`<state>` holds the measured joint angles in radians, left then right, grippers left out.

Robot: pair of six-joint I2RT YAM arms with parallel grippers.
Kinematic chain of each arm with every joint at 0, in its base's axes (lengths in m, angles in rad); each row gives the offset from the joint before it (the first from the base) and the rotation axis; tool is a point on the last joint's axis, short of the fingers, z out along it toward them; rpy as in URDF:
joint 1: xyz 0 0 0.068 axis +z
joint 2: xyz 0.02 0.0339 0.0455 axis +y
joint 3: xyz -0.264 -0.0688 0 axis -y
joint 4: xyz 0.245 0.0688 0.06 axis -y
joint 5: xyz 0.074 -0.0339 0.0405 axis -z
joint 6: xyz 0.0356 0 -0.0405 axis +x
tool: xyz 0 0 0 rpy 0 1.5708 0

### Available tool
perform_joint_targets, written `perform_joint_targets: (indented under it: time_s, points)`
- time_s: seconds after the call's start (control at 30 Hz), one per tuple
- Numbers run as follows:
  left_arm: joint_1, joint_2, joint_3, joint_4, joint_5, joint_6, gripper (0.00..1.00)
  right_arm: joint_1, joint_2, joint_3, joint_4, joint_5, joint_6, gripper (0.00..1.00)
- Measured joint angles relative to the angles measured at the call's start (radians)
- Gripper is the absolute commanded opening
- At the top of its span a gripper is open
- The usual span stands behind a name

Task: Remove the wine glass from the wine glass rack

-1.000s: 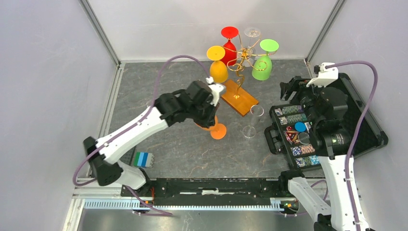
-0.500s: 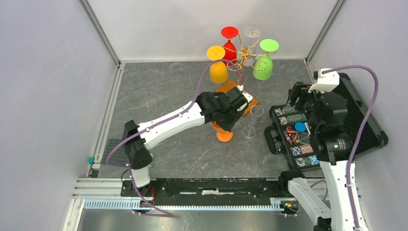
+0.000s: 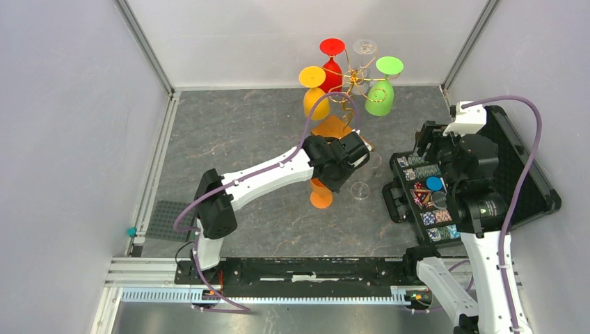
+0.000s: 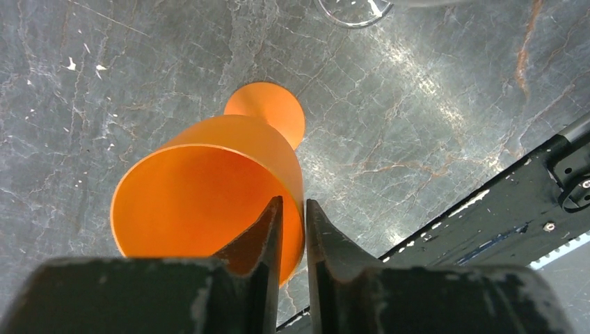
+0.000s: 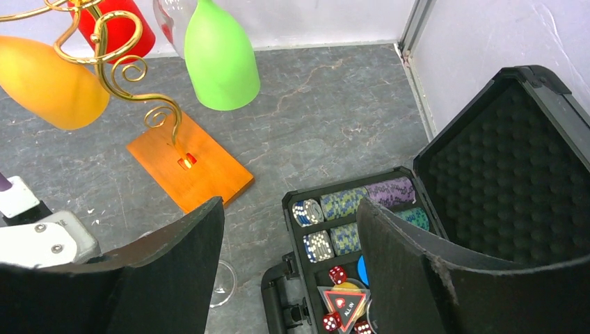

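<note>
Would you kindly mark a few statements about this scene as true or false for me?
1. The orange wine glass stands upright on the table, off the wine glass rack. True.
2. The right pincer holds a poker chip. False: it is open and empty.
3. A green wine glass hangs upside down on the wine glass rack. True.
4. The poker chip case is shut. False: its lid stands open.

The orange plastic wine glass rests on the grey stone table, in front of the gold wire wine glass rack. The clear wine glass is just to its right, and the open black poker-chip case is farther right.
</note>
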<state>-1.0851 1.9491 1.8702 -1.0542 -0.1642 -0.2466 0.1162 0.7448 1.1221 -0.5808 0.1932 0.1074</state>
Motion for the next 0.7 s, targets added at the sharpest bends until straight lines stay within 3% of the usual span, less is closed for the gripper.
perform_joint_targets:
  time_s: [0.43,0.5,0.53,0.57,0.7]
  points:
    - [0.008,-0.009,0.085,-0.013,-0.039,0.04,0.65,0.0,-0.008,-0.009,-0.005,-0.002,0.004,0.75]
    - [0.018,-0.036,0.085,-0.011,-0.019,0.05,0.78,0.0,-0.009,-0.009,-0.005,-0.006,0.007,0.75]
    - [0.023,-0.053,0.084,-0.008,-0.01,0.055,0.93,0.0,-0.009,-0.009,-0.005,-0.009,0.009,0.75]
    - [0.034,-0.078,0.08,0.002,0.002,0.058,1.0,0.0,-0.009,-0.009,-0.005,-0.012,0.011,0.75]
    - [0.11,-0.235,0.008,0.109,0.016,0.064,1.0,0.0,-0.009,-0.009,-0.005,-0.024,0.019,0.75]
